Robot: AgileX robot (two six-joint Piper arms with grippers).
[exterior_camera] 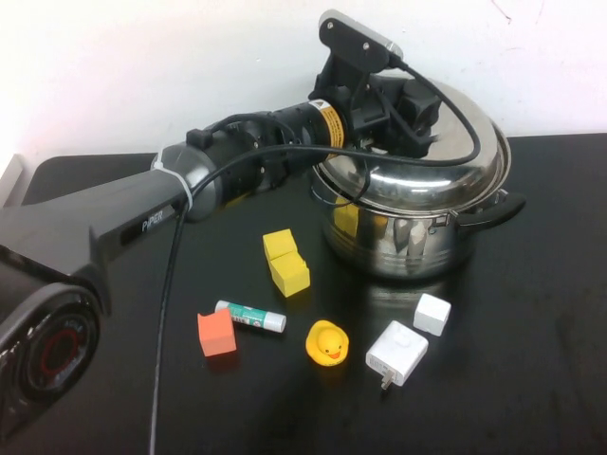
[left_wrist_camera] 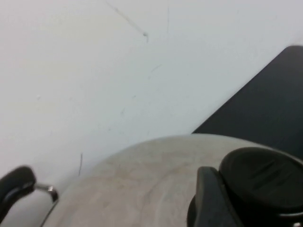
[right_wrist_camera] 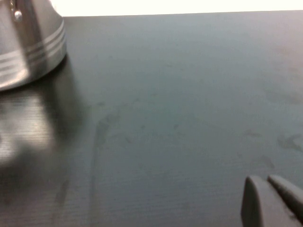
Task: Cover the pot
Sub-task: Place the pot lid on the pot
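The shiny steel pot (exterior_camera: 398, 242) with black side handles (exterior_camera: 498, 209) stands at the back middle of the black table. The domed steel lid (exterior_camera: 455, 156) lies on top of it, slightly tilted. My left gripper (exterior_camera: 417, 114) reaches over the pot and is shut on the lid's black knob. In the left wrist view one finger (left_wrist_camera: 210, 203) presses against the knob (left_wrist_camera: 262, 182) above the lid's dome (left_wrist_camera: 142, 184). My right gripper (right_wrist_camera: 272, 198) is shut and empty, low over bare table, with the pot's base (right_wrist_camera: 28, 47) some way off. It is out of the high view.
In front of the pot lie two yellow blocks (exterior_camera: 285, 261), an orange cube (exterior_camera: 216, 334), a glue stick (exterior_camera: 251, 317), a rubber duck (exterior_camera: 327, 343), a white charger (exterior_camera: 396, 354) and a small white cube (exterior_camera: 432, 314). A white wall stands close behind the pot.
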